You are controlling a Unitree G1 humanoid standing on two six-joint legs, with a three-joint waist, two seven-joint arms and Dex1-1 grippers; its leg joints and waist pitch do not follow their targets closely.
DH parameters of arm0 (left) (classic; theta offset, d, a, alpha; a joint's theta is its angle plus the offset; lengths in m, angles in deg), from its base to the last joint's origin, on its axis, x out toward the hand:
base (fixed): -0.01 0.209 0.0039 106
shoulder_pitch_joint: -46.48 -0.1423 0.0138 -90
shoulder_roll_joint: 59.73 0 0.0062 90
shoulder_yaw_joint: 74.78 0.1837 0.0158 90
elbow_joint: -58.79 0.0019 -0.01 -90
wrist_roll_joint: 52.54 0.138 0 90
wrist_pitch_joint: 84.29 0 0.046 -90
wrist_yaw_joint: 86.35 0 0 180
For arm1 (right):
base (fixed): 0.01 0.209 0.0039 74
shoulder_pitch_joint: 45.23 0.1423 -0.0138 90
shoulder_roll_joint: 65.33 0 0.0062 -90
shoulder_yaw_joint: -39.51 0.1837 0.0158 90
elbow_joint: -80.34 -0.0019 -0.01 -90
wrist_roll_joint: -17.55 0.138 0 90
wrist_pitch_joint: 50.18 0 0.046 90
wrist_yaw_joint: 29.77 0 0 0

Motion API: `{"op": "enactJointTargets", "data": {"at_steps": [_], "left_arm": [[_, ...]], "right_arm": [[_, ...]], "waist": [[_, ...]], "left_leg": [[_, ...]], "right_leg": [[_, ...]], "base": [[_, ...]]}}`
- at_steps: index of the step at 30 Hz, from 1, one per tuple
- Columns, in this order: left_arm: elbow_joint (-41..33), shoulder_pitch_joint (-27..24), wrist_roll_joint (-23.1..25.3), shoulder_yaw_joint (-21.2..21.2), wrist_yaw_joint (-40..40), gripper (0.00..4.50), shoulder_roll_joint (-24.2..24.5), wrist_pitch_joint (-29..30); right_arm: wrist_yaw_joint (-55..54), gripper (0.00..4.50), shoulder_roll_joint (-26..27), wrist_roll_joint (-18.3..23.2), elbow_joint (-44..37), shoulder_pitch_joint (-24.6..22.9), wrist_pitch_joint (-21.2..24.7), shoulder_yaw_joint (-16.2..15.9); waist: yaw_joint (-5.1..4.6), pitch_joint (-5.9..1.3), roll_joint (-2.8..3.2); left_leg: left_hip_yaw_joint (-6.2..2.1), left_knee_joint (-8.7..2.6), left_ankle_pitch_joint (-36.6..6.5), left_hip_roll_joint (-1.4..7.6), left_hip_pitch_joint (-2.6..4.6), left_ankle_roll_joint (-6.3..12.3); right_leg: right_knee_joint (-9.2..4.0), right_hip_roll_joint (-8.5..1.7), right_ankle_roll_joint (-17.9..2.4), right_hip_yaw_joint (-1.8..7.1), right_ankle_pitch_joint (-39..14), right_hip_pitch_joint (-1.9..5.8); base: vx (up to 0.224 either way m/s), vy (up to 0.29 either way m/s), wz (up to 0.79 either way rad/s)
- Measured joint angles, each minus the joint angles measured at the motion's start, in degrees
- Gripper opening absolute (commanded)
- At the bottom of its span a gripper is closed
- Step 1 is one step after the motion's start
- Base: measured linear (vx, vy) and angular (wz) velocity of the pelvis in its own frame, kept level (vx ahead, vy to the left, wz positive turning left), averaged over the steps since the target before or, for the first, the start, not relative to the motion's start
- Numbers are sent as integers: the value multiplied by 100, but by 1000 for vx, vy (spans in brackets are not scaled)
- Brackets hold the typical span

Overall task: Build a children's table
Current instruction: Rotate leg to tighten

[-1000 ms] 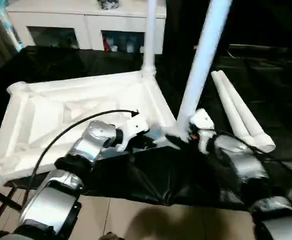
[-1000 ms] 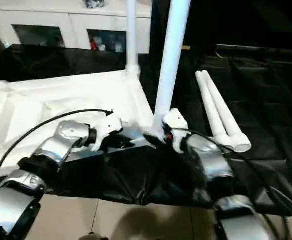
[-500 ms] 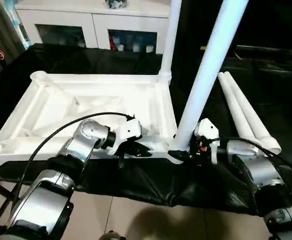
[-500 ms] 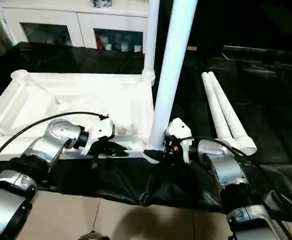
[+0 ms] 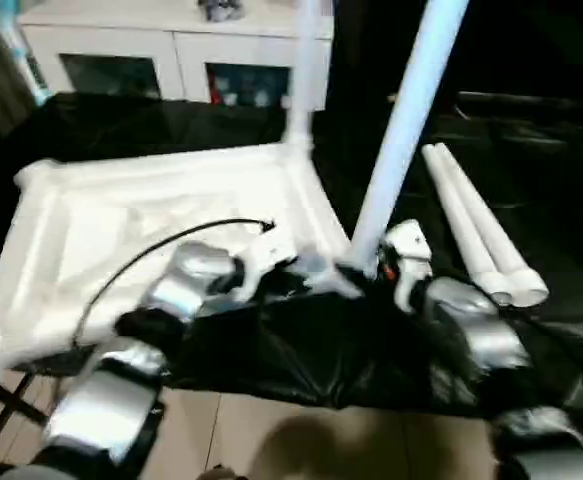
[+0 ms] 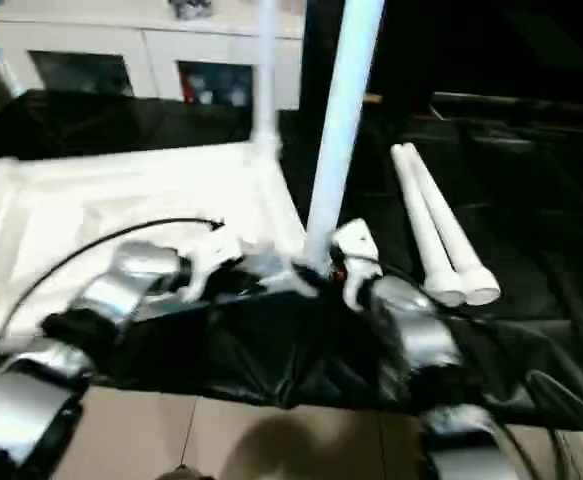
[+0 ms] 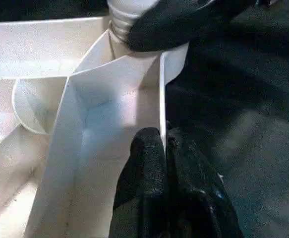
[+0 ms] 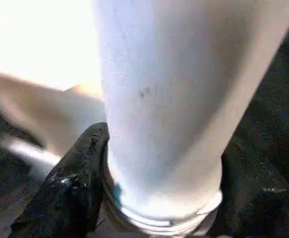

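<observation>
Table top [image 5: 161, 215]: white plastic, lying upside down on a black cloth [image 5: 321, 350], ribbed underside facing up, round sockets at the corners.

Far leg [image 5: 303, 75]: white, standing upright in the far corner socket of the top, on the robot's right side.

Near leg [image 5: 403, 120]: white, round, tapering, standing in the near right corner socket and leaning a little to the right. Its threaded base [image 8: 164, 218] sits at the mouth of the socket; how far it is seated cannot be told.

Spare legs [image 5: 476, 225]: two, white, lying side by side on the cloth to the right of the top, touching each other, thick ends toward the robot.

Left gripper [image 7: 165, 148]: closed, its two black fingers [image 7: 144, 163] pinched on the thin upright wall of the top's near edge, just beside the corner where the near leg stands.

Right gripper [image 8: 159, 173]: its black fingers [image 8: 80, 173] set one on each side of the near leg's base, clasping it just above the thread. From the left wrist, one of its fingers [image 7: 184, 22] shows pressed against the same base.

Cabinet [image 5: 171, 45]: white, with glass doors, standing behind the cloth, well apart from the work.

Floor [image 5: 301, 440]: pale tiles, below the cloth's near edge.
</observation>
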Motion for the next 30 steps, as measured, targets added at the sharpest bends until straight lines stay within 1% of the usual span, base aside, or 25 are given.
{"op": "enactJointTargets", "data": {"at_steps": [2, 5, 7, 10, 11, 12, 13, 15, 16, 19, 21, 22, 26, 30], "left_arm": [[120, 104, 40, -21, -470, 0, -211, 131], [158, 161, 88, -18, -835, 0, -384, 236], [234, 208, 121, -43, -1092, 0, -498, 284], [295, 233, 137, -67, -1242, 0, -576, 310], [304, 235, 137, -68, -1257, 0, -581, 305], [307, 235, 137, -67, -1258, 0, -580, 298], [308, 234, 140, -63, -1250, 0, -571, 277], [309, 232, 141, -61, -1224, 0, -542, 253], [306, 224, 140, -52, -1135, 0, -501, 202], [252, 184, 133, -46, -914, 0, -365, 100], [232, 173, 129, -43, -809, 0, -322, 67], [133, 120, 111, -38, -644, 0, -245, 36], [-24, -21, 13, 38, -10, 0, -3, -205], [-56, -68, -17, 41, 321, 0, 147, -352]], "right_arm": [[-780, 273, 252, -24, 232, 200, 48, 172], [-1319, 273, 362, -70, 405, 374, 88, 241], [-1670, 273, 477, -150, 636, 526, -10, 310], [-1886, 273, 539, -195, 862, 604, -208, 356], [-1897, 308, 552, -194, 903, 616, -255, 378], [-1896, 328, 566, -189, 925, 621, -276, 407], [-1864, 345, 573, -179, 926, 621, -282, 413], [-1779, 352, 586, -174, 925, 620, -292, 413], [-1639, 377, 549, -186, 923, 613, -316, 385], [-1203, 377, 396, -236, 923, 583, -412, 200], [-989, 377, 323, -245, 924, 569, -470, 160], [-703, 377, 183, -255, 921, 554, -525, 45], [194, 377, -200, -351, 829, 481, -716, -225], [793, 377, -400, -340, 666, 371, -786, -314]], "waist": [[0, 0, 0], [12, -1, 2], [12, -3, 7], [17, -3, 7], [17, -3, 7], [17, -3, 7], [13, -3, 7], [1, -3, 7], [-10, -2, 8], [-42, 1, 13], [-53, 2, 15], [-56, 3, 17], [-35, 4, 22], [-25, 5, 21]], "left_leg": [[-1, -5, -1, -1, -1, -1], [0, -12, -3, -2, -7, 0], [0, -14, -2, -2, -7, 0], [0, -13, -2, -3, -7, 0], [0, -12, -2, -3, -7, 0], [0, -12, -2, -3, -7, 0], [0, -11, -2, -3, -7, 0], [0, -11, -2, -3, -7, 0], [0, -11, -2, -3, -7, 0], [0, -16, -2, -3, -9, 1], [0, -20, -2, -2, -11, 1], [0, -22, -2, -2, -14, 1], [0, -23, -1, -2, -14, 3], [0, -13, -2, -1, -19, 2]], "right_leg": [[1, 0, 0, 1, 0, 0], [0, 0, -1, 0, -1, -3], [0, 0, -25, 1, 13, -4], [-1, -1, -23, 1, 12, -3], [-1, -1, -14, 1, 7, -3], [-1, -1, -13, 1, 6, -3], [-1, -1, -12, 1, 6, -3], [-1, -1, -14, 1, 8, -3], [-1, -1, -14, 1, 8, -4], [0, -1, -27, 1, 15, -7], [0, 1, -29, 0, 14, -11], [0, 1, -30, 0, 13, -13], [1, 1, -31, 0, 10, -13], [1, 1, -32, 0, 12, -13]], "base": [[0, 0, 0], [0, 0, 0], [0, 0, 0], [0, 0, 0], [0, 0, 0], [0, 0, 0], [0, 0, 0], [0, 0, 0], [0, 0, 0], [0, 0, 0], [0, 0, 0], [0, 0, 0], [0, 0, 0], [0, 0, 0]]}}
